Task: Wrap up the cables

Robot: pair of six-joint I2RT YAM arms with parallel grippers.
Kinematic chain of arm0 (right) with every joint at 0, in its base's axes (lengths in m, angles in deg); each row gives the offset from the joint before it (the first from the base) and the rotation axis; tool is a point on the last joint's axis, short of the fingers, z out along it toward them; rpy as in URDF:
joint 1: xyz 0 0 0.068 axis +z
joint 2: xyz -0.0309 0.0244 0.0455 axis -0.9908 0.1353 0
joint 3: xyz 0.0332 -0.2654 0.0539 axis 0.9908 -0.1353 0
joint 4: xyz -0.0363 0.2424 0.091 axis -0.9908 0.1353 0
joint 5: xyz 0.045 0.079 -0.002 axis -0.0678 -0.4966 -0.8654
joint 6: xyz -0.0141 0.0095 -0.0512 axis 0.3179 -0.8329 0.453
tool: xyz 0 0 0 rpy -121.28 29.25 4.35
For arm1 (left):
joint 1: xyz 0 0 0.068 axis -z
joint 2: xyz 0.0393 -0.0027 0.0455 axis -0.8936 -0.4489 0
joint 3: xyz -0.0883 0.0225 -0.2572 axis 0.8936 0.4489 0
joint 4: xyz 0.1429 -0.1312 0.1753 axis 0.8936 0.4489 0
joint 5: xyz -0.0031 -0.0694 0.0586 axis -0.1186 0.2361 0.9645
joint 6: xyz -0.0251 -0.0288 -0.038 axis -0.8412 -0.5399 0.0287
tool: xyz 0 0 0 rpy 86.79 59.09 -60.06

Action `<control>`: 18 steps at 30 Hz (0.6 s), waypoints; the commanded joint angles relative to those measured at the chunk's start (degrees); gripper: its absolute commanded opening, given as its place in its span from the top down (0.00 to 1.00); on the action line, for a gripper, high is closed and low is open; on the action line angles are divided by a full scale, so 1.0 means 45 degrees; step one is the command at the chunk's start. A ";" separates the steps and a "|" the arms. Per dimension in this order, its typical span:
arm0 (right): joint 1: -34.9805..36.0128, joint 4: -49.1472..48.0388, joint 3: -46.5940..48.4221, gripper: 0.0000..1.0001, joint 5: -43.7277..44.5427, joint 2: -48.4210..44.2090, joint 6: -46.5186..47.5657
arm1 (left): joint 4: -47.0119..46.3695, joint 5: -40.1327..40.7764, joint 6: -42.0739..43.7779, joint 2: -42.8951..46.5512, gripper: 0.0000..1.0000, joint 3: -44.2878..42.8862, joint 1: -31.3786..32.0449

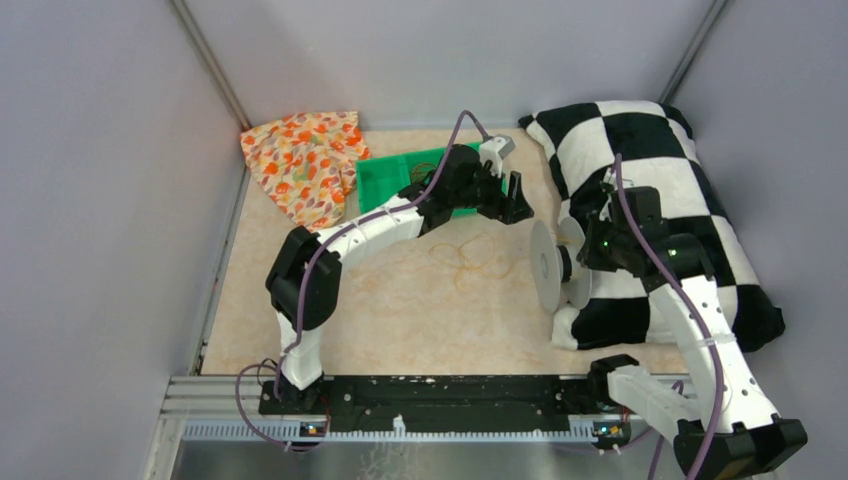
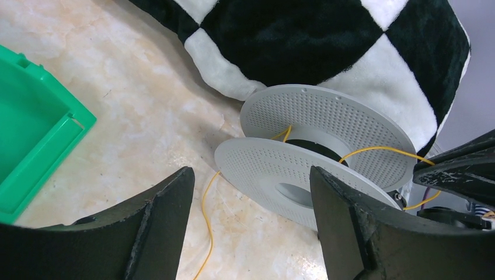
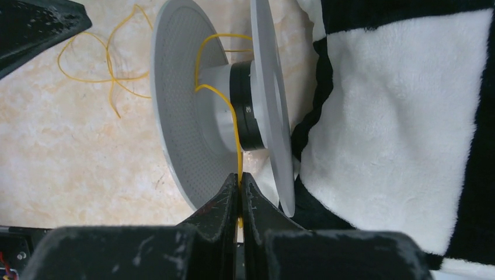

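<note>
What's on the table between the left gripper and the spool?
Only table, crossed by one strand of yellow cable running from the spool toward the open left gripper; the left wrist view shows it.

The top camera looks down from high up, far from the spool (image 1: pixel 545 266). The left wrist camera sits close to the spool and faces the pillow (image 2: pixel 303 41) behind it. The right wrist camera is closest, side-on to the spool. All three see the spool.
</note>
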 commanded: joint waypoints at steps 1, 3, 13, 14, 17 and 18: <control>0.0135 -0.0178 -0.0569 1.00 0.0341 -0.0556 -0.0410 | -0.0205 0.0071 -0.0122 0.0228 0.22 -0.0130 0.0117; 0.0141 -0.0106 -0.0737 1.00 0.0676 -0.0607 -0.0275 | 0.0200 0.0178 -0.0010 0.0211 0.21 -0.0196 0.0166; 0.0139 -0.0092 -0.1173 0.80 0.0586 -0.0777 -0.0578 | 0.0150 0.0048 -0.0140 0.0152 0.21 -0.0056 0.0215; 0.0139 -0.0093 -0.1253 0.78 0.0556 -0.0778 -0.0590 | 0.0163 0.0004 -0.0142 0.0137 0.21 -0.0050 0.0216; 0.0139 -0.0026 -0.1292 0.72 0.0343 -0.0761 -0.0688 | 0.0197 -0.0076 -0.0162 0.0141 0.21 -0.0013 0.0245; 0.0139 0.0066 -0.1163 0.71 0.0269 -0.0742 -0.0692 | 0.0208 -0.0058 -0.0152 0.0175 0.21 0.0026 0.0240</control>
